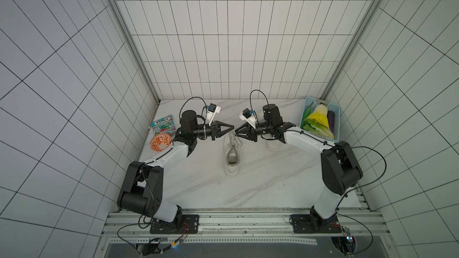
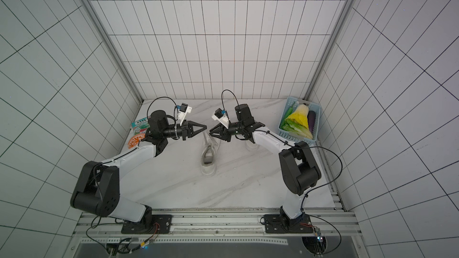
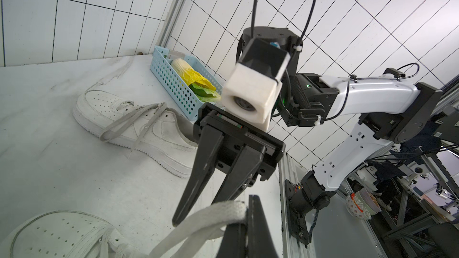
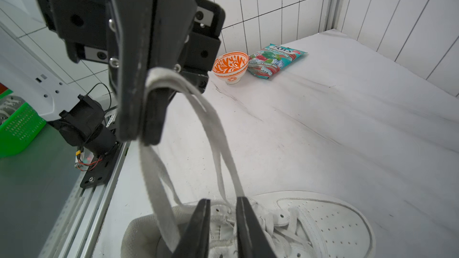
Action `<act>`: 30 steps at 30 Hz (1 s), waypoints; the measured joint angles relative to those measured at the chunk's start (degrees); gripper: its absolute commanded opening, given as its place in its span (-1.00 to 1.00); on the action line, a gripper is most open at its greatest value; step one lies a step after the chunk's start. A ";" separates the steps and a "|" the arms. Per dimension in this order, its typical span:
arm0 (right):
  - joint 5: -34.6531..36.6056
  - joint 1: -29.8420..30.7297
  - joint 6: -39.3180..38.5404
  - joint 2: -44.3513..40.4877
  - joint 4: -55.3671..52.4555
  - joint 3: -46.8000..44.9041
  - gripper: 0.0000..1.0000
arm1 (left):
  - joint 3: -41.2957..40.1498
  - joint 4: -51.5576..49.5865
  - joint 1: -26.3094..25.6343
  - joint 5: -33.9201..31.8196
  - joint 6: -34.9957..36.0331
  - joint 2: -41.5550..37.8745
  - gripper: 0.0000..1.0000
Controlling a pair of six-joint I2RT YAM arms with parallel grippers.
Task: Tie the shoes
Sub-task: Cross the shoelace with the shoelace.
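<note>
Bowl: stands upright at the far left edge of the worktop. It is white outside on a small foot, and its inside shows an orange leaf pattern.
Snack bag: teal printed packet lying flat, just behind the bowl.
Left gripper: raised over the middle shoe and pointing right, with the jaws clenched on a folded loop of lace.
Lace: greyish-white and flat. Its strands hang from the loop down to the shoe's eyelets.
Middle shoe: white low-top in the centre of the worktop, upright on its sole. Its toe points to the back wall and its heel to the rail.
Right gripper: pointing left, almost tip to tip with the left gripper. The jaws are released with a narrow gap between them. Lace strands run in line with the gap, but I cannot tell whether they touch.
Second shoe: white, on its sole between the middle shoe and the basket. It is largely hidden under the right arm in both top views. Its laces drape over its side onto the worktop.
Basket: pale blue perforated plastic, in the back right corner.
Basket contents: a green vegetable, a yellow-white cabbage, green leaves and a dark purple aubergine.
Worktop: white marble look with grey veins.
Walls: white tiles with dark joints on three sides and metal corner posts.
Rail: aluminium, along the front edge, carrying both arm bases.
</note>
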 measured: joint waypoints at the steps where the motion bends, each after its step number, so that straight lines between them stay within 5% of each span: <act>1: -0.17 0.31 0.04 -0.04 -0.04 -0.04 -0.72 | 0.00 0.00 0.00 0.00 0.00 0.00 -1.00; 18: -1.14 2.23 0.59 1.95 -0.57 -0.48 -0.66 | 0.00 0.00 0.00 0.02 0.02 0.00 -1.00; 30: -1.53 3.19 2.38 7.19 -0.35 2.89 -0.31 | 0.00 0.00 0.00 0.00 0.02 0.00 -1.00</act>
